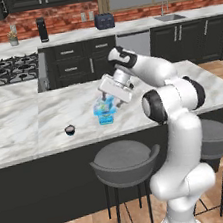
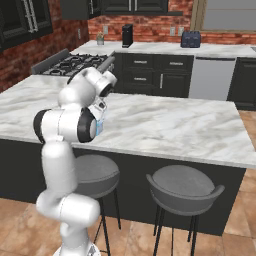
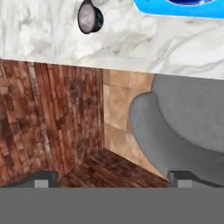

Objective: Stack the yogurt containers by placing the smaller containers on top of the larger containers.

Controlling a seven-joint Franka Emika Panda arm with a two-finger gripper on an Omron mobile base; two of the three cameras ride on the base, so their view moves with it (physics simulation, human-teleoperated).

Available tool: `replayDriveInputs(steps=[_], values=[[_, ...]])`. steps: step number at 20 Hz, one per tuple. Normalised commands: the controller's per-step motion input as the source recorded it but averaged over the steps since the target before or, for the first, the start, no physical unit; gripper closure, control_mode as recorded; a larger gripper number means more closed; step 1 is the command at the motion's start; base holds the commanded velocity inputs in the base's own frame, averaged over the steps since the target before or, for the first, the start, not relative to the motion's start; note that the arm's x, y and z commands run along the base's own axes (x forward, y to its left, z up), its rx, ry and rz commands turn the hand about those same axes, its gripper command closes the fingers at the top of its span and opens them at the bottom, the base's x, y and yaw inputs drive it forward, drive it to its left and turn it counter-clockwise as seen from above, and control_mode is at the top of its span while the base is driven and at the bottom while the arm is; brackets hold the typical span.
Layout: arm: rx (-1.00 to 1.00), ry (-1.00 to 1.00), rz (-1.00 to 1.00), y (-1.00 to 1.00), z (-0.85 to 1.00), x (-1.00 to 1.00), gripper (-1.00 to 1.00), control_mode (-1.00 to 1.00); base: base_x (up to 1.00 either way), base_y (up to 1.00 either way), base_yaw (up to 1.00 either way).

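Observation:
On the marble island, the medium clear-and-blue cup appears to stand on the low light-blue tub, near the front edge. My gripper hovers just above and behind that cup, tilted down, open and holding nothing. The tiny dark round cup with its pale top stands alone to the left on the counter. In the hand view the tiny cup is at the top left and the tub's blue edge at the top right. There my gripper has its fingertips wide apart. My arm hides most of the tub in the right base view.
The island counter stretches left and right, and its front edge runs close below the tubs. Two grey stools stand under that edge. A stove lies at the back left.

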Motion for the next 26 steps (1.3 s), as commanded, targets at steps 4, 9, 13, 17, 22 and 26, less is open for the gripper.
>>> replayDriveInputs(steps=[4,9,13,17,22,26], values=[[-0.06,-0.37,0.00,0.43,0.39,-1.00,-1.00,-1.00,0.00,0.00,0.00],[-0.04,-0.22,0.00,0.33,0.36,-0.68,-1.00,-1.00,0.00,0.00,0.00],[-0.06,-0.06,-0.02,0.36,0.12,-0.19,-1.00,-1.00,0.00,0.00,0.00],[-0.08,0.00,0.00,0.34,0.08,0.00,-1.00,-1.00,0.00,0.00,0.00],[-0.08,0.00,0.00,0.13,0.08,0.07,-1.00,-1.00,0.00,0.00,0.00],[-0.07,0.03,-0.04,0.20,0.00,0.24,-1.00,-1.00,0.00,0.00,0.00]])
